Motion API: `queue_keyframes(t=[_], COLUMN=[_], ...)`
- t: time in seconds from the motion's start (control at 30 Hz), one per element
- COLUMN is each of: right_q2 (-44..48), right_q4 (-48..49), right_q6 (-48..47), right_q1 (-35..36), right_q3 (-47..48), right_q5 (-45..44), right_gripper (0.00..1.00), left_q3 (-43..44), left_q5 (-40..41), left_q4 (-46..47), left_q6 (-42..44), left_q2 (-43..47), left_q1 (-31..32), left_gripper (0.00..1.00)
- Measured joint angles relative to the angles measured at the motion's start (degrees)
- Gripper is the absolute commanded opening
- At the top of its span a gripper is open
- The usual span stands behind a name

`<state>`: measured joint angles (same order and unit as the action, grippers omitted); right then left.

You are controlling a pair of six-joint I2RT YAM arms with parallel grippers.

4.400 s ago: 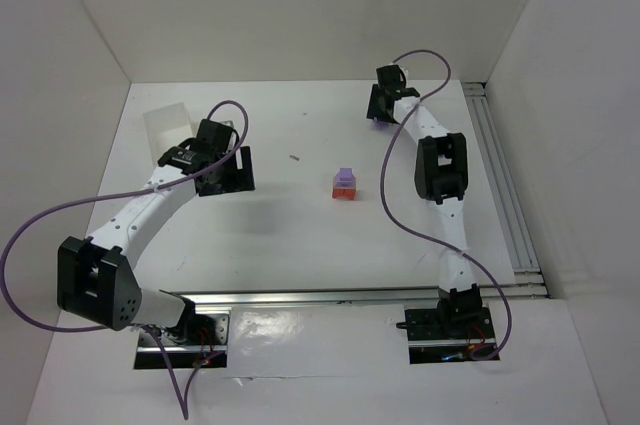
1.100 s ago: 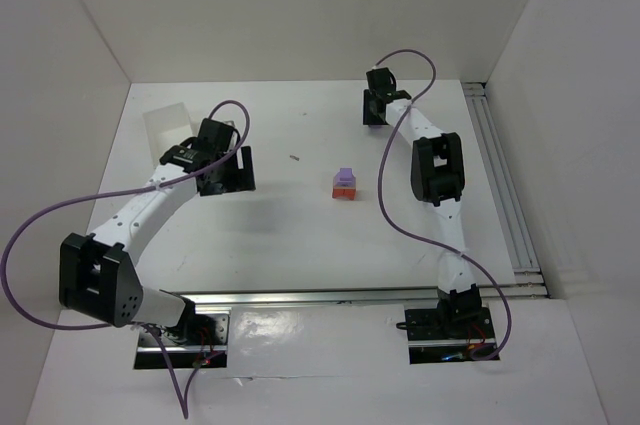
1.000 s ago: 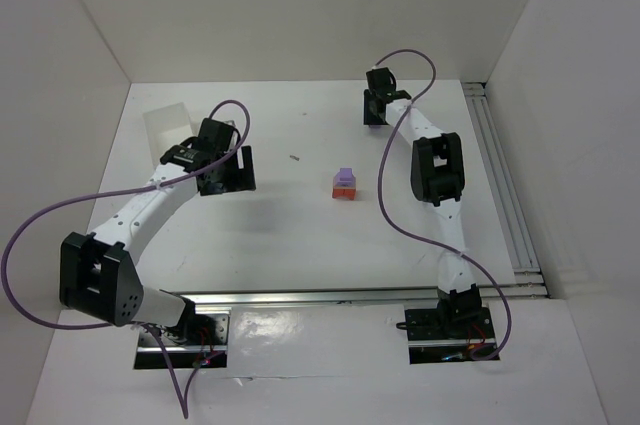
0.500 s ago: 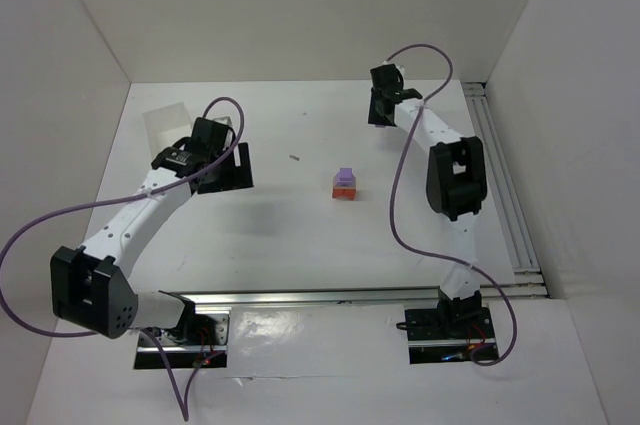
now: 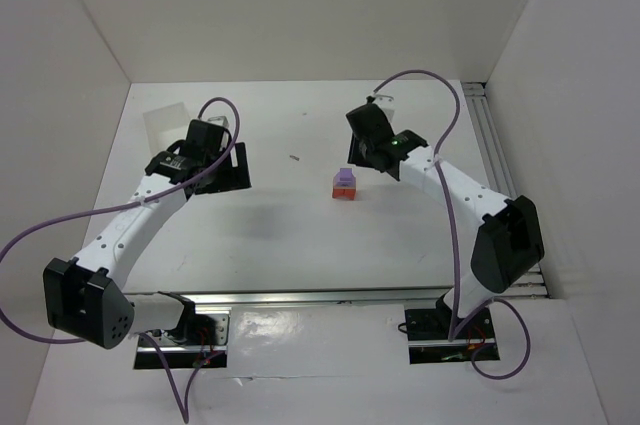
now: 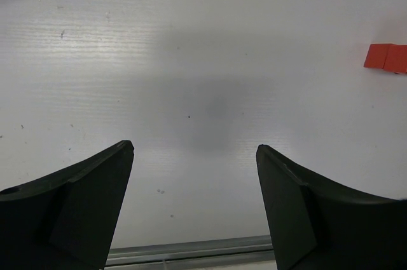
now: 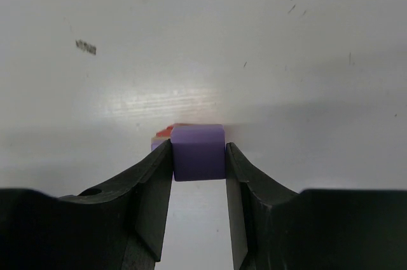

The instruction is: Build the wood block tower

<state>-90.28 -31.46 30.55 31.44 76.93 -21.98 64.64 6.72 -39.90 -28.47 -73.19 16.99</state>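
Table [image 5: 290,235] — wrist view alone shows right gripper [image 7: 198,154] pinching lilac cube [image 7: 198,148]; left gripper [image 6: 194,149] agape.

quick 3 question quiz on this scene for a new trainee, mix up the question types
1. True or false: the left hand is shut.
2. What colour is the cube in the right hand? A red-orange, B lilac, C tan.
3. In the top view, which hand is nearer the tower?

Key: 1 false, it is open and empty. 2 B. 3 the right one.
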Motion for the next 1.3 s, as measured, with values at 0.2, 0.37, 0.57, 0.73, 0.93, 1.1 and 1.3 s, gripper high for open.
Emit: queue_keyframes(t=[0.2,0.37,0.57,0.73,0.93,1.1,1.3], right_q2=[0.04,0.04,-0.02,-0.02,-1.27,-3.91,-6.03], right_q4=[-3.32,-3.74,-3.93,-4.02,-4.61,-5.29,-5.57], right_q6=[3.39,5.01,5.81,5.88,5.77,5.75,5.64], right_q1=[4.37,5.81,6.29,6.29,6.69,7.87,8.17], right_q3=[-1.86,-1.86,-1.51,-1.22,0.46,3.52,4.70], right_q5=[-1.29,-2.03,-2.97,-3.34,-3.89,-4.66,-4.68], right_gripper=[0.40,0.40,0.40,0.40,0.41,0.42,0.44], left_q3=[-0.46,-0.63,-1.29,-1.29,-1.60,-2.38,-2.40], left_q5=[0.13,0.13,0.13,0.09,-0.46,-0.61,-0.61], left_q4=[0.09,0.07,0.04,0.11,0.72,0.96,0.96], left_q6=[0.00,0.00,-0.02,-0.02,-0.02,0.00,-0.02], left_q2=[0.00,0.00,0.00,0.00,0.00,0.00,0.00], left_q1=[0.00,0.00,0.00,0.00,0.00,0.00,0.00], left_gripper=[0.91,0.91,0.91,0.91,0.91,0.91,0.91])
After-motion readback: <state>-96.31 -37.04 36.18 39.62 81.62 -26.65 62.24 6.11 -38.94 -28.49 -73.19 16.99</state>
